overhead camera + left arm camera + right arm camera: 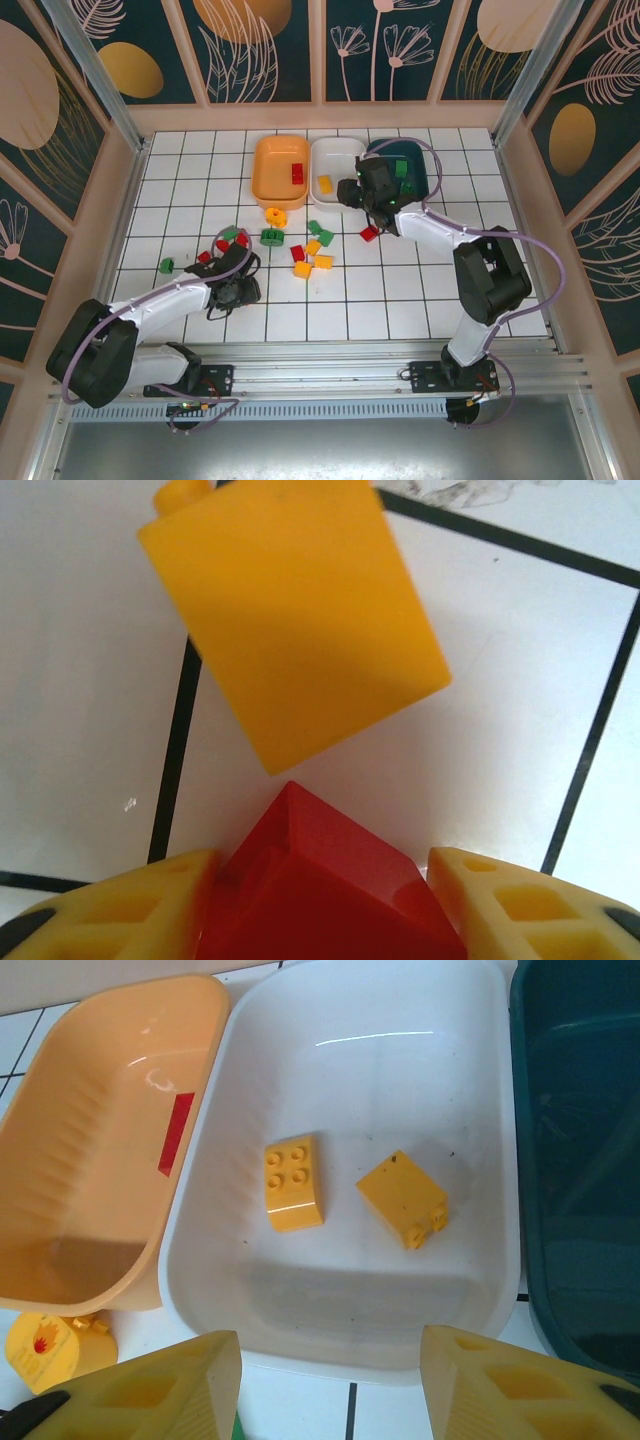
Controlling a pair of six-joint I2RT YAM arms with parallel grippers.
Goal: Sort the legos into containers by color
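Leftmost, low in the overhead view, the left tool [238, 282] sits close over the white tiled surface [450, 290] at the edge of the loose legos [300, 255]. Its wrist view shows the yellow fingers [110, 905] at the bottom edge drawn in on a red brick [330, 895] that stands corner-up between them. I judge it not yet gripped, as the jaws are still closing. A yellow-orange brick [295, 630] lies on the tiles in the upper middle of that view, apart from the red one and left alone.

Red looks like a sensible pick, since the orange bin [272, 185] at upper centre already carries a sorted red brick [298, 173], which marks it as the place for red.

Beside it, the white bin [340, 155] takes yellow. In the right wrist view a studs-up yellow brick [293, 1182] and a second yellow brick [405, 1195] rest on its floor, near each other but not touching. The right tool [370, 190] hangs over this bin's near rim with its jaws about half open and nothing between them, a fitting pose for dropping a piece in.

Furthest right, the dark teal bin [418, 165] holds a green brick [400, 168]. Most pieces lie loose mid-surface, so the sorting seems to be at an early stage.
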